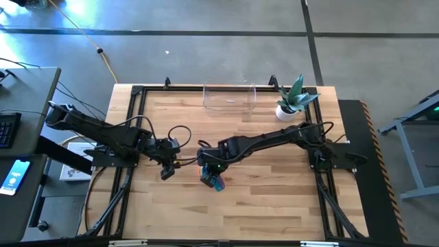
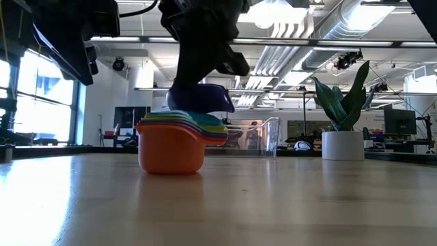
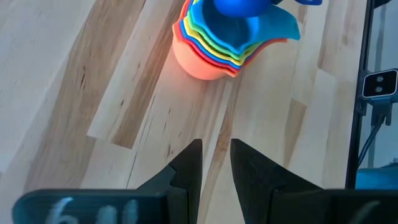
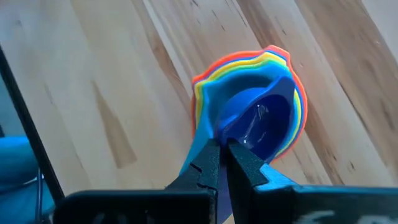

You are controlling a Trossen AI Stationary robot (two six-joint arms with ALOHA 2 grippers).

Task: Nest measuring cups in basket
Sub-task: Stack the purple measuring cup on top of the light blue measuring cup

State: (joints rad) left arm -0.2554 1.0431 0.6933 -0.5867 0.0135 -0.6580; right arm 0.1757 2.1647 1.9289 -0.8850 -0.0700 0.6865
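Jaws of right gripper [image 4: 219,152] clamped on the blue cup [image 4: 261,121], topmost in the nested stack of cups [image 2: 179,140] standing on the table [image 1: 274,199] near its middle. Left gripper [image 3: 216,158] just beside the stack, jaws slightly apart, empty. Basket [image 1: 229,98] well apart at the far edge, beside a potted plant [image 1: 293,101].

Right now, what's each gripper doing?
Left gripper: partly open, empty, hanging over bare table near the stacked cups.
Right gripper: shut on the blue cup atop the stack.
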